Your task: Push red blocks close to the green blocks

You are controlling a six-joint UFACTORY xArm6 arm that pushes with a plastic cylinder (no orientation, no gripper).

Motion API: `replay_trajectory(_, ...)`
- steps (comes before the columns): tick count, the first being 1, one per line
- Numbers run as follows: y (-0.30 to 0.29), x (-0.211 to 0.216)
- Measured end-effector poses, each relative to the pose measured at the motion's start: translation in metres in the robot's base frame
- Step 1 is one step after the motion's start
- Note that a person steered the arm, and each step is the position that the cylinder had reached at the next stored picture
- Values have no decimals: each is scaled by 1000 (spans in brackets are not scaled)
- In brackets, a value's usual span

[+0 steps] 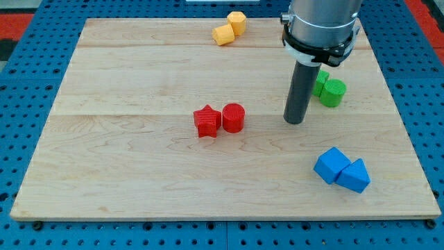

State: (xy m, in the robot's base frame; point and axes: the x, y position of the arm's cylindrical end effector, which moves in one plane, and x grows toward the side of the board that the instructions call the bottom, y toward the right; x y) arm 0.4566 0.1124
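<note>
A red star block [206, 121] and a red cylinder block [234, 117] sit touching side by side near the board's middle. Two green blocks lie at the view's right: a green cylinder [333, 92] and another green block [320, 82] partly hidden behind the rod, shape unclear. My tip [295, 121] rests on the board right of the red cylinder, a block's width or more away, and just left and below the green blocks.
Two yellow blocks [229, 28] lie touching at the view's top edge of the wooden board [139, 167]. A blue cube [330, 164] and a blue triangular block [355, 176] sit touching at the lower right.
</note>
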Motion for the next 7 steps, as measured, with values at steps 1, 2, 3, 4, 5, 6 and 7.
replay_trajectory(1, -5, 12)
replay_trajectory(2, -39, 56)
replay_trajectory(3, -78, 67)
replay_trajectory(4, -136, 85)
replay_trajectory(5, -167, 91)
replay_trajectory(6, -183, 85)
replay_trajectory(7, -183, 65)
